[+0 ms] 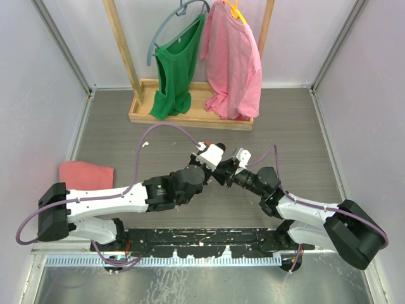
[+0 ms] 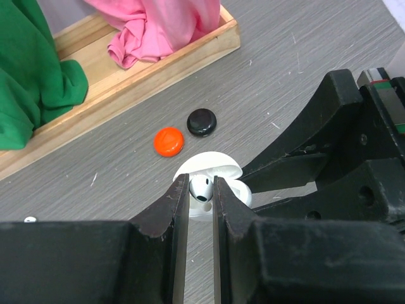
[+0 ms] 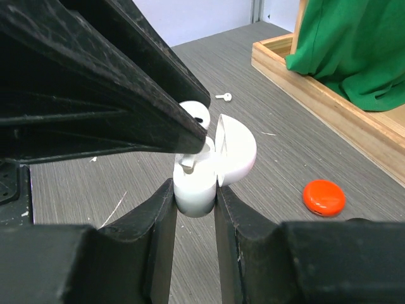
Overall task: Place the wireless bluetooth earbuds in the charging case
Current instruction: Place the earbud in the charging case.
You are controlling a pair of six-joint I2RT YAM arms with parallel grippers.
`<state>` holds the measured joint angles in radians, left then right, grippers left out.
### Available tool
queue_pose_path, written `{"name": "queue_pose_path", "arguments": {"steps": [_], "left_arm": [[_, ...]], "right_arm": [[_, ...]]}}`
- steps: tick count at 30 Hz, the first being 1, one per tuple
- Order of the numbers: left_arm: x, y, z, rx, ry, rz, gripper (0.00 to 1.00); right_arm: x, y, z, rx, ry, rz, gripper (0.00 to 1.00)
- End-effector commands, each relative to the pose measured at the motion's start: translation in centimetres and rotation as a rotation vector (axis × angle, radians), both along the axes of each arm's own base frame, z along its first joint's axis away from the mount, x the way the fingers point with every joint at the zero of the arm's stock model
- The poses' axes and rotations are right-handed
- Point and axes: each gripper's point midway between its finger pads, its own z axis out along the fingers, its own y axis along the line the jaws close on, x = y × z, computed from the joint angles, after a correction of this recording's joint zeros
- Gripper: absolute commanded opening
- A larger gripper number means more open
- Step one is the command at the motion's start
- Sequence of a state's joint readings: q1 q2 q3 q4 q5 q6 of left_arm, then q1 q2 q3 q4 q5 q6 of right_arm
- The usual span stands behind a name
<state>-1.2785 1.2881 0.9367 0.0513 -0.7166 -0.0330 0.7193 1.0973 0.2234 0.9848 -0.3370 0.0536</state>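
Left wrist view: the left hand (image 2: 200, 197) is closed on a white earbud (image 2: 201, 185), which is pinched between the two black fingers (image 2: 179, 209) with its rounded head uppermost. Directly behind the earbud is the charging case (image 2: 218, 170), white, with its lid hinged open.

Right wrist view: the right hand (image 3: 194, 193) is clamped on the lower body of the charging case (image 3: 193, 180) and holds it upright, one finger on each side. The open lid (image 3: 237, 152) tilts away to the right. The left hand's fingers (image 3: 126, 76) come in from the upper left and place the held earbud (image 3: 195, 114) just above the mouth of the case. Whether its stem has entered a socket cannot be determined.

Top external view: both hands meet tip to tip near the middle of the counter (image 1: 285, 120), the left hand (image 1: 217, 166) against the right hand (image 1: 226, 172).

Surrounding items:
- A second earbud (image 3: 223, 97), also white, lies loose on the counter, apart from the case.
- An orange round puck (image 2: 169, 141) and a black round puck (image 2: 202, 121) lie just beside each other on the counter beyond the case.
- A wooden tray (image 2: 145, 69) at the far end of the counter carries the hems of a green garment (image 2: 31, 82) and a pink garment (image 2: 158, 25).
- A red cloth (image 1: 85, 174) lies at the left edge of the counter.
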Motion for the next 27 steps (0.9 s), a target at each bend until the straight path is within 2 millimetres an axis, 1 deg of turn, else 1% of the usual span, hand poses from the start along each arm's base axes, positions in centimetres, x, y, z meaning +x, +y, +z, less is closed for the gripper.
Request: {"name": "queue_pose_path", "arguments": {"steps": [1, 6, 17, 27], "left_arm": [[0.58, -0.79, 2.92, -0.058, -0.067, 0.035, 0.10], [0.46, -1.07, 2.51, -0.018, -0.086, 0.037, 0.10], [0.37, -0.23, 2.66, 0.066, -0.142, 0.064, 0.10], [-0.37, -1.03, 2.07, 0.129, -0.166, 0.025, 0.11]], "right_arm": [[0.24, 0.09, 2.10, 0.042, -0.062, -0.011, 0.01], [0.26, 0.05, 2.16, 0.043, -0.062, -0.015, 0.01], [0.45, -0.18, 2.15, 0.045, -0.061, -0.031, 0.01], [0.51, -0.19, 2.08, 0.045, -0.058, -0.034, 0.01]]}}
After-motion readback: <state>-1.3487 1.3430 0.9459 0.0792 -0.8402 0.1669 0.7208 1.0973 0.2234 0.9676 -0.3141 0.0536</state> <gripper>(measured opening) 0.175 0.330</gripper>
